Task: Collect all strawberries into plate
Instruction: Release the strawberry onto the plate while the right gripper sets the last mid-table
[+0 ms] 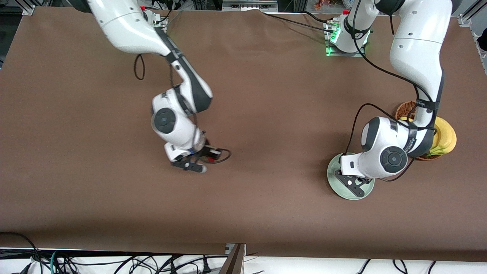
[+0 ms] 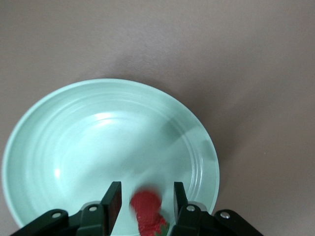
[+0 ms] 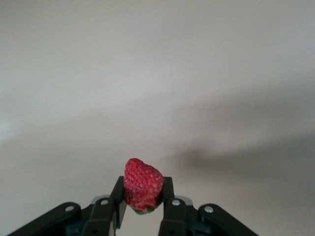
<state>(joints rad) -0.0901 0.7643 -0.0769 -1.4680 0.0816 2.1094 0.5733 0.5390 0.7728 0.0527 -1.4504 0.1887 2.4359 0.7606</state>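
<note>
Left gripper (image 2: 143, 199) over round pale mint-green plate (image 1: 335, 186) at left-arm end of table; fingers spread w/ gaps, blurred small red strawberry (image 2: 146, 211) between them, not gripped. Brown wicker basket w/ yellow bananas (image 1: 445, 137) at 1 o'clock from plate, just beside. Right gripper (image 3: 143, 199) over bare brown tabletop (image 1: 266, 114) mid-table, fingers pinching second red strawberry (image 3: 143, 185).

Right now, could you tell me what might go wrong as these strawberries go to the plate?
The strawberry between the left gripper fingers sits near the plate rim, so it may roll out. The right gripper pinches its strawberry over bare table; a slip would drop it there.
</note>
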